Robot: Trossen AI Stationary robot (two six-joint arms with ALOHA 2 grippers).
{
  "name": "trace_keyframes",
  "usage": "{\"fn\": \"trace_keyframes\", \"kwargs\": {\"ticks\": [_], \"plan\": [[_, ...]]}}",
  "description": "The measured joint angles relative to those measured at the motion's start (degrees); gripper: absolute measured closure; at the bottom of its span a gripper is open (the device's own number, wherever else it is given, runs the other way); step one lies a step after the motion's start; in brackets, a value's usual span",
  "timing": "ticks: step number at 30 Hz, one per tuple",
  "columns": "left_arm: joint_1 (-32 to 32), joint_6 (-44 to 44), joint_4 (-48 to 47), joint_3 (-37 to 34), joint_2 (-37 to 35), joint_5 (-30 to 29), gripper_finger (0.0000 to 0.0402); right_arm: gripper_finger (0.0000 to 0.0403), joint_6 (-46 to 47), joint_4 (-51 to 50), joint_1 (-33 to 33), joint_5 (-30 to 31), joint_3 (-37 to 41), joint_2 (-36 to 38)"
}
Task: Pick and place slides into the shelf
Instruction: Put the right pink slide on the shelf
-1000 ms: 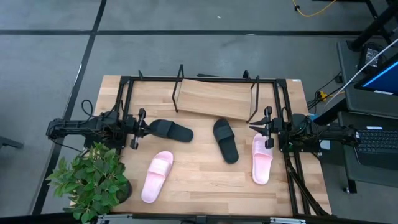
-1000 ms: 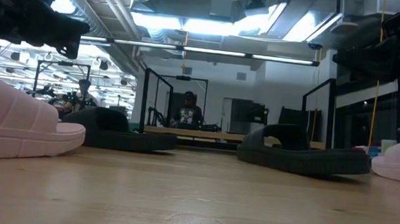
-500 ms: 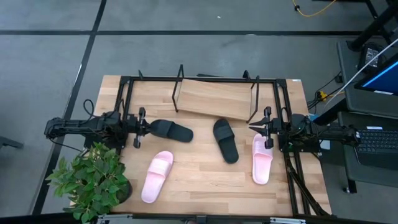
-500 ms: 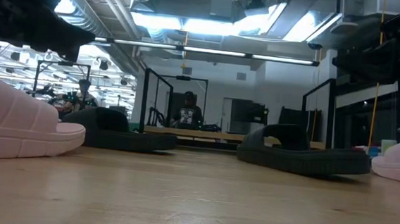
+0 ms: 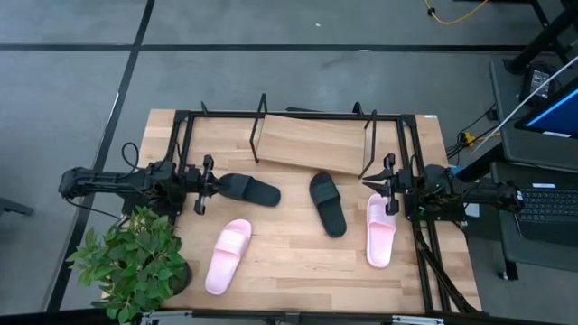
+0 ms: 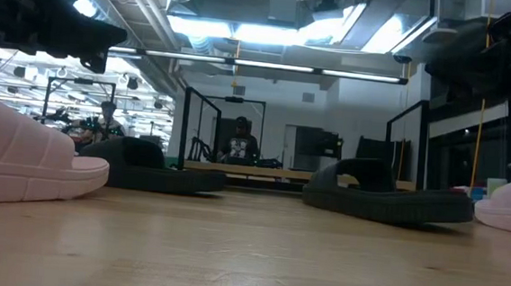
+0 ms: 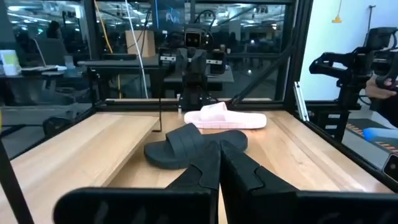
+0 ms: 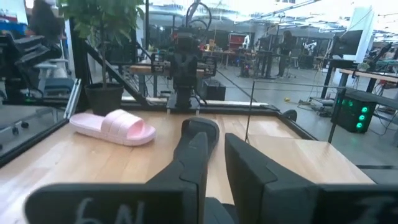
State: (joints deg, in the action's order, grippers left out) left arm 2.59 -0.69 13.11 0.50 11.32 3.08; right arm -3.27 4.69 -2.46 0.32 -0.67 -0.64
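Two pale pink slides (image 5: 228,256) (image 5: 380,231), two black slides (image 5: 248,189) (image 5: 328,203), light wooden shelf (image 5: 311,144) with black wire frame, green plant (image 5: 134,263)

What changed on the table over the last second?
The left arm edged its fingers slightly toward the middle; its left gripper, shut and empty, sits beside the black slide. All four slides, the shelf and the right gripper stayed put.
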Motion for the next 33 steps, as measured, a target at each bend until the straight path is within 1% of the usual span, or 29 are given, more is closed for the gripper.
{"fn": "trace_keyframes", "kwargs": {"ticks": [4,7,11,15,20,22,26,28,30,33], "plan": [[0.00,0.29,2.65,0.84,2.69,-2.15,0.0401,0.0344,0.01,-0.07,0.00,-0.14,-2.55,0.00],[0.00,-0.08,3.95,1.58,4.99,-3.52,0.0401,0.0344,-0.22,-1.59,0.00,-1.41,-5.24,0.00],[0.02,-1.80,9.22,3.32,9.46,-5.98,0.0401,0.0345,-0.28,-7.74,0.00,-1.95,-8.83,0.02],[0.02,-2.03,9.99,6.27,16.43,-6.00,0.0402,0.0362,-0.31,-8.54,0.00,-2.01,-10.19,0.02],[0.01,-1.18,12.53,10.51,27.38,-6.40,0.0402,0.0395,-0.39,-8.47,0.00,-2.04,-10.72,-0.43],[0.00,0.38,15.66,11.74,31.76,-6.29,0.0402,0.0397,-0.39,-8.30,0.00,-2.04,-10.77,-0.95],[0.00,3.51,22.19,13.68,40.26,-3.17,0.0402,0.0390,-0.57,-8.00,0.00,-2.06,-10.77,-2.83],[0.00,5.87,24.70,14.68,43.71,-1.94,0.0402,0.0395,-1.97,-6.88,0.00,-2.10,-10.77,-4.16],[0.02,6.85,26.33,15.34,46.07,-1.85,0.0402,0.0398,-3.29,-6.24,0.00,-2.09,-11.32,-5.62],[0.00,6.87,27.13,15.55,48.16,-2.00,0.0402,0.0397,-3.66,-7.01,0.02,-2.08,-14.11,-8.46]]}}
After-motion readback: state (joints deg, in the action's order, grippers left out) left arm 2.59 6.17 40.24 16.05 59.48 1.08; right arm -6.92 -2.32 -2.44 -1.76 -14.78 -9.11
